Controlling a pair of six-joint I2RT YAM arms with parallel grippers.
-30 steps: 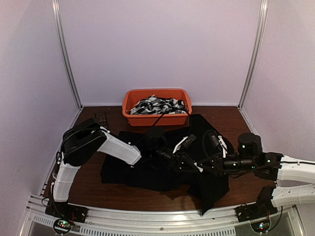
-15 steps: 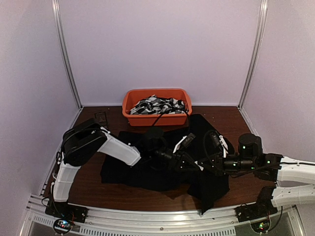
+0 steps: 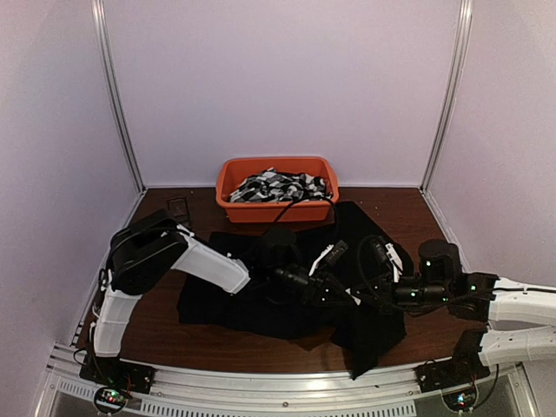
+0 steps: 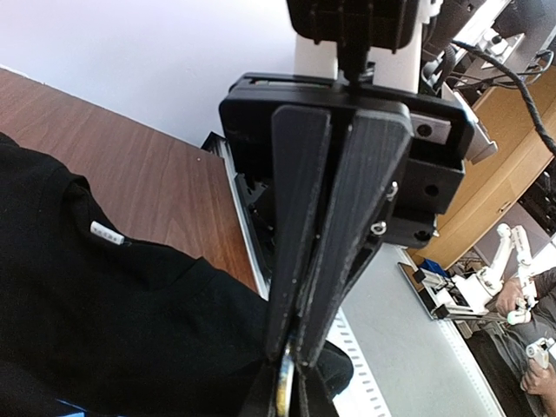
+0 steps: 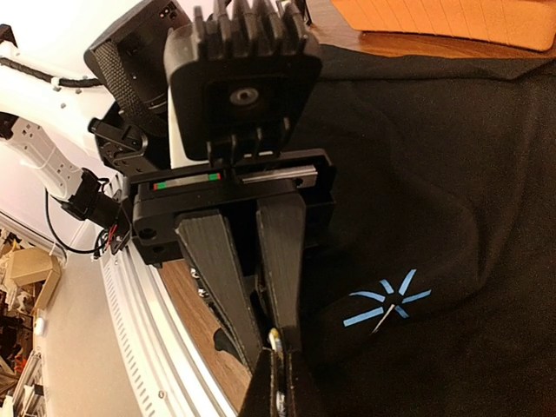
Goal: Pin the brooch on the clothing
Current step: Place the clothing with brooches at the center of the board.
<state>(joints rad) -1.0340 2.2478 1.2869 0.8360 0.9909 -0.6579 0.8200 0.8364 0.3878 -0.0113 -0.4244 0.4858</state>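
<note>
The clothing, a black shirt [image 3: 226, 295], lies spread on the brown table. My two grippers meet tip to tip over its right part. The left gripper [image 3: 343, 294] is shut on the brooch [image 4: 286, 387], a thin metal edge between its fingertips. The right gripper [image 3: 358, 295] is shut too, with a gold bit of the brooch [image 5: 275, 337] at its tips. In the right wrist view a light-blue starburst mark [image 5: 388, 304] sits on a fold of the shirt [image 5: 434, 174], and a thin pale line shows at its centre. A small white tag [image 4: 107, 233] shows at the collar.
An orange bin [image 3: 228, 187] of black-and-white patterned fabrics stands at the back, just beyond the shirt. A small dark object [image 3: 177, 207] lies at the back left. A metal rail [image 3: 261, 391] runs along the near table edge, close below the shirt's hanging corner.
Both grippers have edged a little, staying tip to tip. The shirt's lower right flap has shifted slightly. Both grips are unchanged.
</note>
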